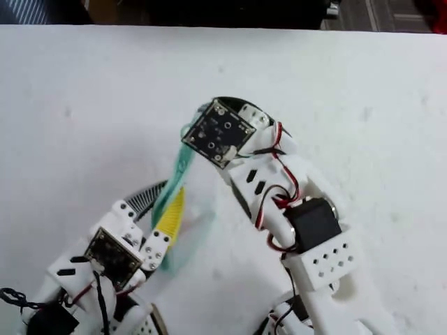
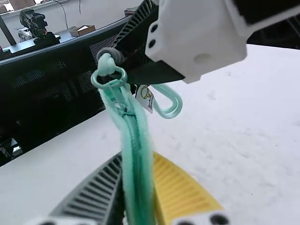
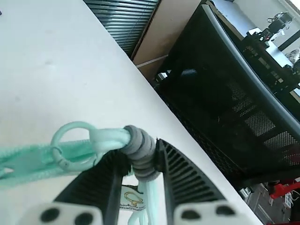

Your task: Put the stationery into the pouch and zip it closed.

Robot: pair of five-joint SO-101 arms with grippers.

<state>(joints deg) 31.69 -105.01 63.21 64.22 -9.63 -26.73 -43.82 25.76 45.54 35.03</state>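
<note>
The high camera sits above my table (image 1: 363, 84) and looks down, far enough off to take in both arms. My left wrist camera looks along my left gripper (image 2: 136, 158), very near the teal pouch (image 2: 133, 131), toward a black mesh panel (image 2: 51, 89) past the table's edge. My right wrist camera looks out over my right gripper (image 3: 139, 161), close on the grey zip pull (image 3: 138, 140), toward black mesh as well. Both wrist views share that pull and the pouch's ring end; the high view shows the pouch too
</note>
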